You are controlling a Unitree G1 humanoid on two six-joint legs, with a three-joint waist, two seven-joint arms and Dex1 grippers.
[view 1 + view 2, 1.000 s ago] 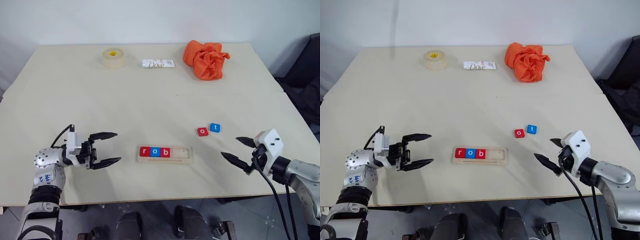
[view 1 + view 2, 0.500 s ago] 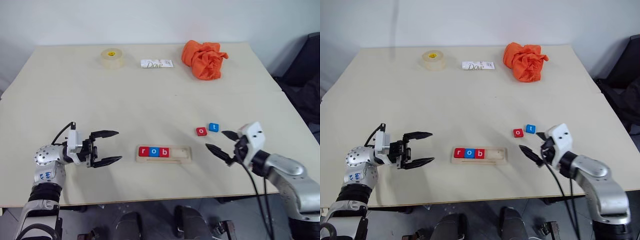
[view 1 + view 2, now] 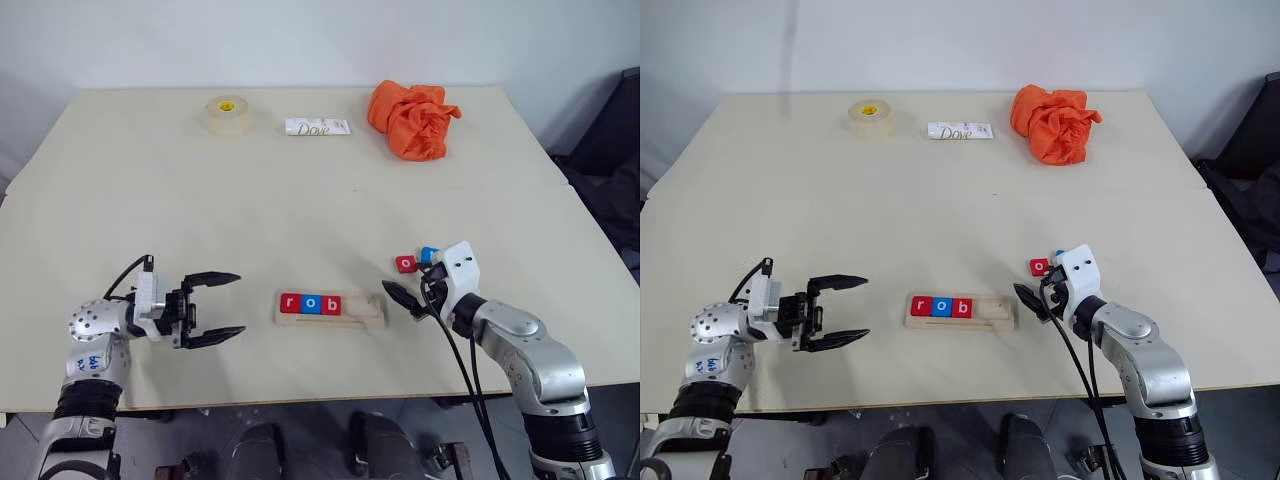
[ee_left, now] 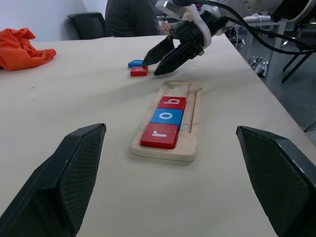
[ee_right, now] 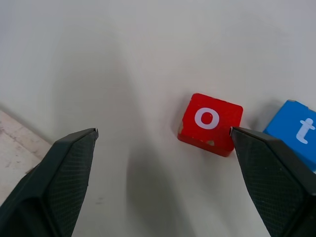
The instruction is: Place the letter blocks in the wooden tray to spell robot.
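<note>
The right gripper hangs low over the table with its two black fingers spread wide and nothing between them, nosed in just short of the red "o" block. From its own wrist camera the tile sits off-centre, close to one finger, with the blue "t" block just beside it on the far side, nearly touching. I'd say the step in hand is picking up that "o", and to do it cleanly the gripper wants to shift sideways until the tile is centred in the gap, then settle lower so the fingers close on opposite edges without nudging the "t" away. The wooden tray lies close by toward the robot's left, already holding red "r", blue "o" and red "b" in a row at its left end, the rest of the groove bare for the last two letters. Further left, the left gripper waits near the tray's end, pointing at it, likewise spread open and holding nothing. Along the table's far edge sit a tape roll, a white packet and a crumpled orange cloth, well apart from the work.
</note>
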